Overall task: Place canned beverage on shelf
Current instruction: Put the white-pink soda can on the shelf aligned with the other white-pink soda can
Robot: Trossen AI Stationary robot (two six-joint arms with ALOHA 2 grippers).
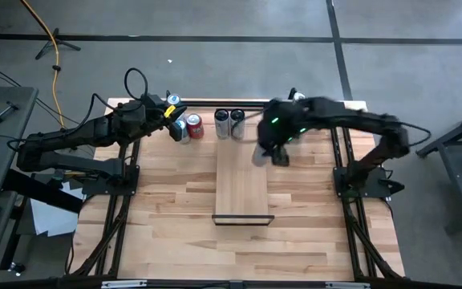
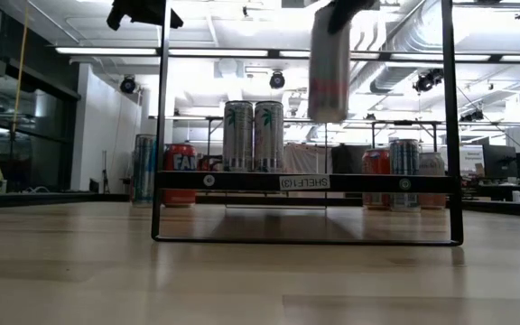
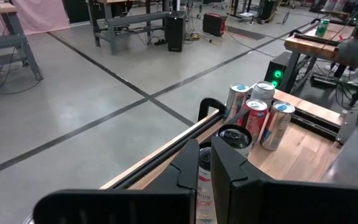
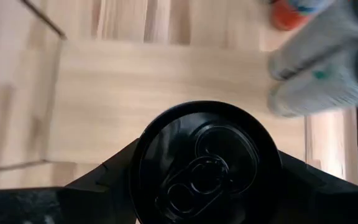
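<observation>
While our right gripper (image 1: 267, 152) holds a tall silver can (image 2: 329, 65) up in the air, we can count what is around the shelf (image 1: 241, 189). Our fingers pinch this can from both sides. It hangs upright above the shelf's right edge, near the far end, and does not touch the wood. From the right wrist view we look down on its black top (image 4: 205, 163) with the pull tab.

Two tall silver cans (image 1: 229, 124) with little green palm trees stand side by side on the far end of the shelf, touching each other. So that makes two cans on the shelf and one in the air.

Beside the shelf on the left, on the table (image 1: 167, 209), stands a red can (image 1: 195, 126) with more cans close by near our left gripper (image 1: 171, 115). We cannot count that group for sure from above. In the low view we see more cans behind the shelf on the right: one red can, one silver can and one pale can.

The shelf is one long, thin board of light wood. It has a thin dark metal frame (image 1: 243, 218) at the near short end. From the low view it sits raised above the table, with a small white label (image 2: 304, 182) on its front edge.

Our left gripper waits left of the shelf's far end, fingers pressed together on nothing.
</observation>
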